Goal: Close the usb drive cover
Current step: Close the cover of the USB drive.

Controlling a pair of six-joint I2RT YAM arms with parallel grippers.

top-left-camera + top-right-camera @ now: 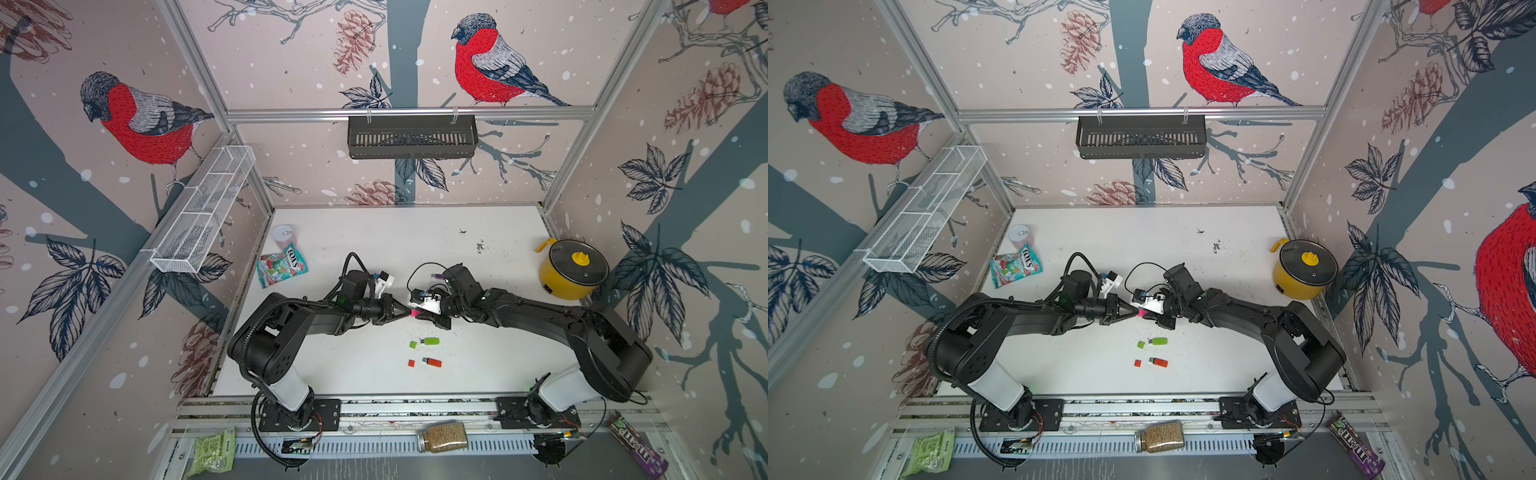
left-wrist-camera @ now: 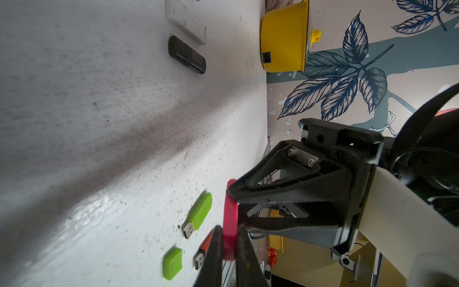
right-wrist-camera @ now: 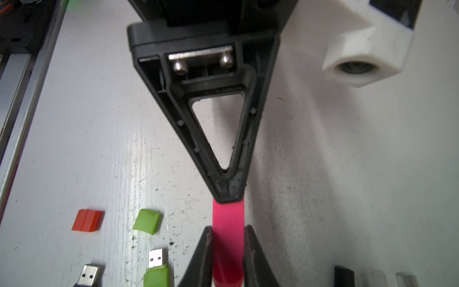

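Pink drive (image 1: 414, 312) held off the desk (image 1: 374, 249), just beyond the green drive (image 1: 430, 341).
In a top view, left gripper (image 1: 404, 311) and right gripper (image 1: 420, 314) meet on it. Left wrist: fingers (image 2: 214, 256) clamp one end. Right wrist: fingers (image 3: 202, 258) clamp the other. Probably light, stiff, slick; flat sides grip best.

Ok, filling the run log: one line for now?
phase: capping pink USB drive | left gripper: shut on one end | right gripper: shut on other end | green drive, orange drive: uncapped on table

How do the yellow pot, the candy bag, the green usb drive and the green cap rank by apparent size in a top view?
1. yellow pot
2. candy bag
3. green usb drive
4. green cap
No two look alike, so the order is sure.
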